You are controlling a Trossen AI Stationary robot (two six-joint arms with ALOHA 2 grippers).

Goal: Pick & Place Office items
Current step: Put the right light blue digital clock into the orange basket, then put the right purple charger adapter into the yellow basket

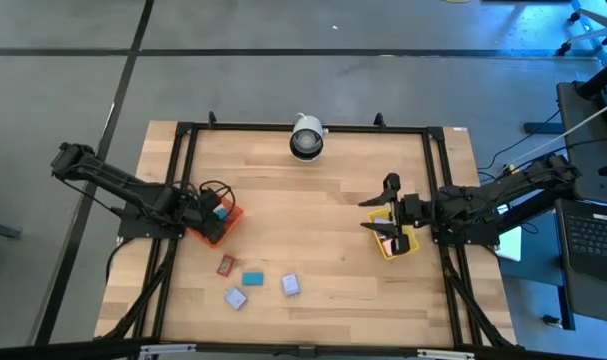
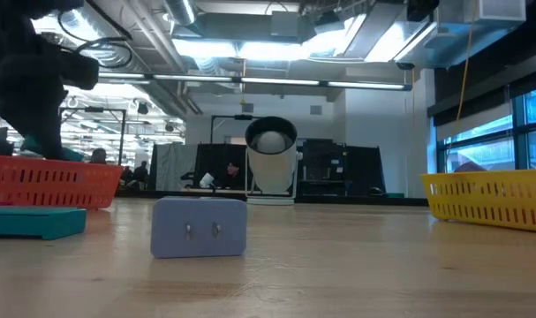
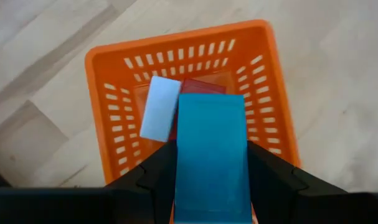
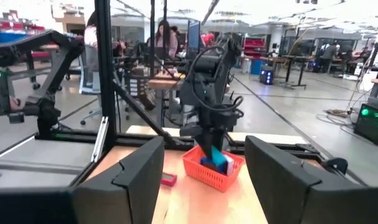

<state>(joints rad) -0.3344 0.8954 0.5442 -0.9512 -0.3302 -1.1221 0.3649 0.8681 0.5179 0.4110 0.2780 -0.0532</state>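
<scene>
Hanging directly over the orange tray (image 3: 271, 93), the left gripper (image 3: 210, 177) clamps a teal block (image 3: 210, 155), long axis pointing into the tray; the right gripper (image 4: 204, 171), released, waits by the yellow tray (image 1: 403, 246).

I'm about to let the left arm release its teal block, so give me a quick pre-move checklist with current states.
1. Left gripper shut on the flat teal block: ok.
2. Block held over the orange mesh tray: ok.
3. Room in the tray beside the pale blue block and red block already inside: ok.
4. Right gripper away, open and empty above the yellow mesh tray: ok.
5. Height of the block above the tray floor: cannot tell.
</scene>
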